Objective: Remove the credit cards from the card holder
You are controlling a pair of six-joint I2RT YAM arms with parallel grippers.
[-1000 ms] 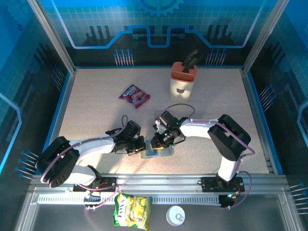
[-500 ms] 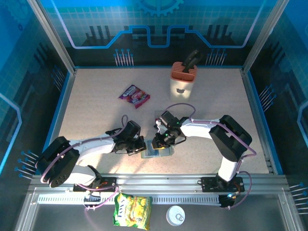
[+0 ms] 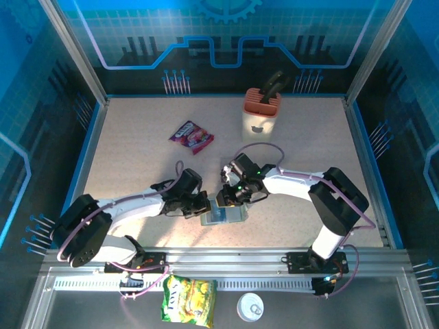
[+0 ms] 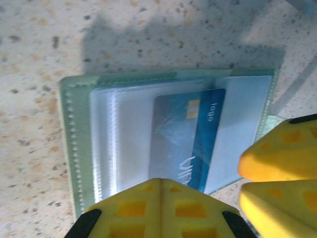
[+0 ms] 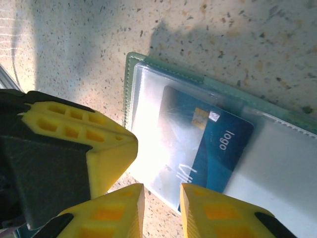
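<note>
The card holder lies open on the table between my two grippers, with a green stitched rim and pale blue clear pockets. A blue credit card with a chip and the word "logo" sticks partway out of a pocket, angled. My left gripper is shut, its joined tips just over the holder's near edge. My right gripper hovers just off the holder's edge beside the card's corner. Its fingers stand slightly apart with only table showing between them.
A beige knife block stands at the back. A purple-red snack packet lies at the back left. In front of the rail lie a yellow packet and a white lid. The two grippers crowd each other at the holder.
My right gripper has risen a little above the holder, uncovering more of it, and its elbow swung right. The left arm barely moved.
</note>
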